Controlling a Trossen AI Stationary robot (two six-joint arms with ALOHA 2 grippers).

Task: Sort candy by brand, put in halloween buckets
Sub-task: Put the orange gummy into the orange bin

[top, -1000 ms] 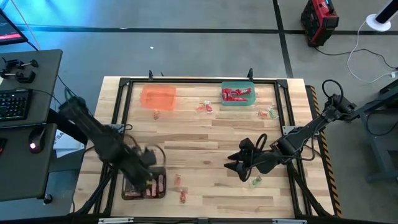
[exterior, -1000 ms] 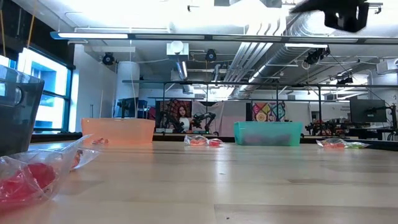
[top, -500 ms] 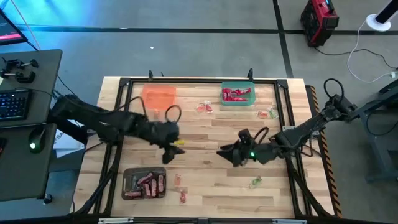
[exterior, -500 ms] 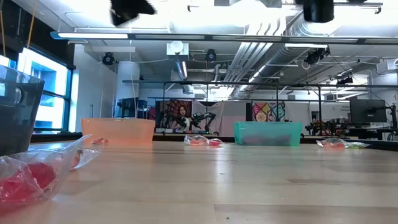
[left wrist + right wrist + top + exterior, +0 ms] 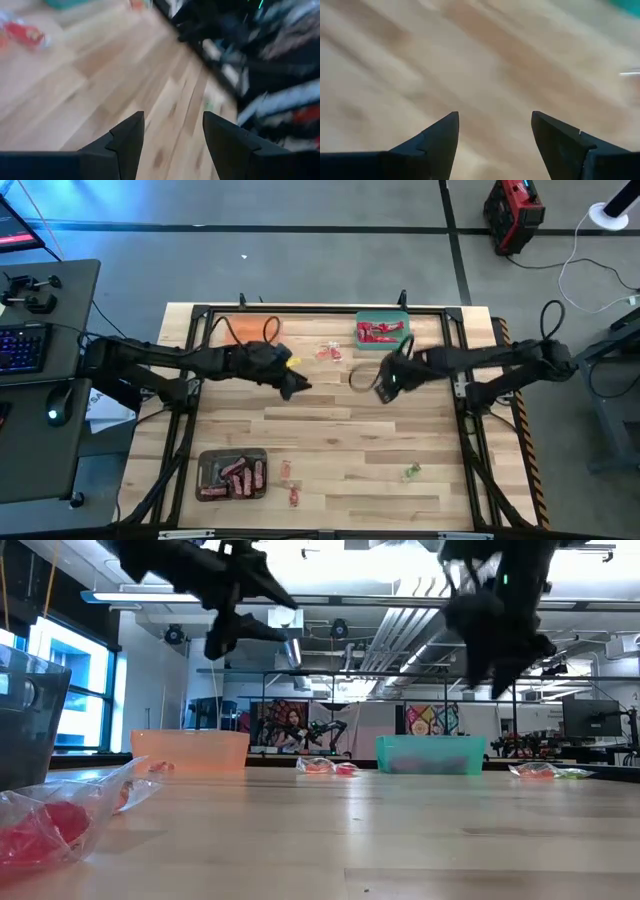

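My left gripper [image 5: 298, 386] hangs open and empty above the table's middle, just right of the translucent orange tub [image 5: 255, 332], which its arm partly hides. My right gripper [image 5: 368, 381] hangs open and empty above the table, near the green tub [image 5: 382, 332] that holds red candies. The dark grey tub [image 5: 232, 475] at the near left holds brown bars. Loose candies lie between the two far tubs [image 5: 328, 352], right of the green tub [image 5: 432, 362], beside the grey tub [image 5: 290, 480], and one green candy [image 5: 412, 471] lies at the near right. Both wrist views show open fingers over bare wood [image 5: 172, 120] [image 5: 495, 120].
A black frame [image 5: 320, 308] runs around the wooden tabletop. In the low view a clear-wrapped red candy [image 5: 40, 825] lies close at the left beside the grey tub's wall [image 5: 30, 720]. Bare wood shows across the table's middle and near right.
My left gripper has swung from over the grey tub at the near left toward the far edge and the table's middle, beside the orange tub. My right gripper has gone from over the green candy at the near right toward the far edge, near the green tub.
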